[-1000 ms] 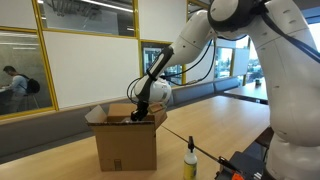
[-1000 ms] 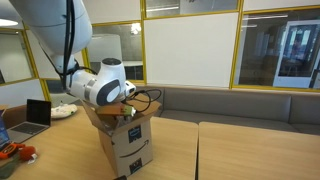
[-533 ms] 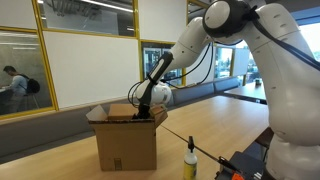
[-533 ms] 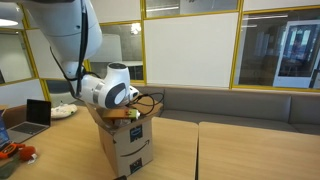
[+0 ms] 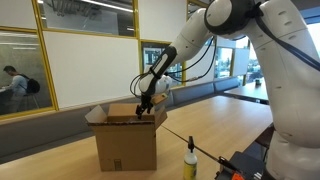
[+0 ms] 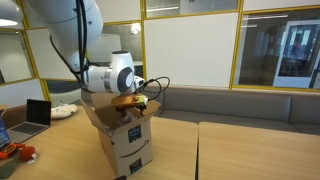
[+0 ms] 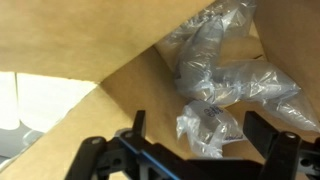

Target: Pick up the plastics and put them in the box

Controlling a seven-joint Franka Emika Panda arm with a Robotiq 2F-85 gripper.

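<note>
Currently: plastics (image 7: 225,85) lying inside the box (image 5: 125,145).
Gripper (image 7: 194,118) poised over the opening, jaws spread wide, holding nothing; wrinkled film rests against the cardboard wall.

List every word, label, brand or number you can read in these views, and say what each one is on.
No text is legible in any view.
The box: dark printed marks on its side in both exterior views, too small and blurred to read.
The bottle: nothing readable on it at this size.
The plastics: clear film in the wrist view, with no print visible.
</note>
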